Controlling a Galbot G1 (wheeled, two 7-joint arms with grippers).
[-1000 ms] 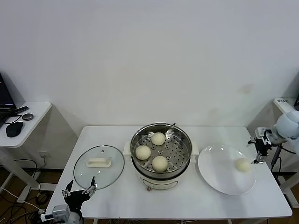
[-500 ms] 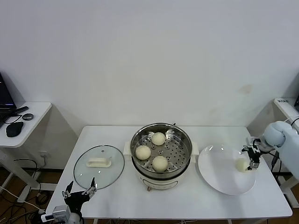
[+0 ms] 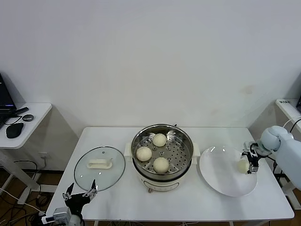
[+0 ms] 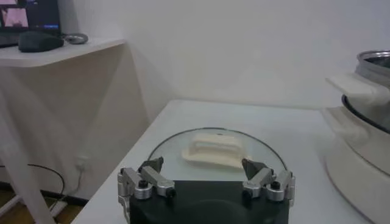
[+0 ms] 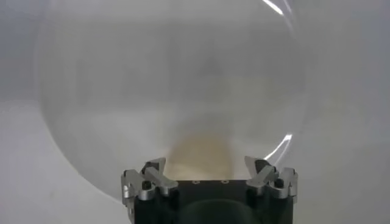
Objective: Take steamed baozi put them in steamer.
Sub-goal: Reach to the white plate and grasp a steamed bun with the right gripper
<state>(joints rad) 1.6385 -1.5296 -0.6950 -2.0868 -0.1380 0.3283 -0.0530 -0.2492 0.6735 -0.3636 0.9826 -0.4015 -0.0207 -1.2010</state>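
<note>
The steel steamer [image 3: 162, 170] stands mid-table with three cream baozi on its perforated tray: one at the back [image 3: 159, 140], one at the left [image 3: 144, 153], one at the front [image 3: 161, 164]. A fourth baozi [image 3: 242, 165] lies on the white plate [image 3: 221, 181] at the right. My right gripper [image 3: 249, 163] is open right over that baozi, its fingers on either side; in the right wrist view the baozi [image 5: 202, 152] sits between the open fingertips of the gripper [image 5: 207, 167]. My left gripper [image 3: 80, 191] is open and empty, low at the table's front left.
The round glass lid [image 3: 99, 167] with a white handle lies flat left of the steamer; it also shows in the left wrist view [image 4: 216, 149]. A side table [image 3: 21, 125] with a mouse stands far left. The table's right edge is close to the plate.
My right gripper has moved left from beyond the plate's right rim and come down over the baozi on the plate. The left arm has not moved.
</note>
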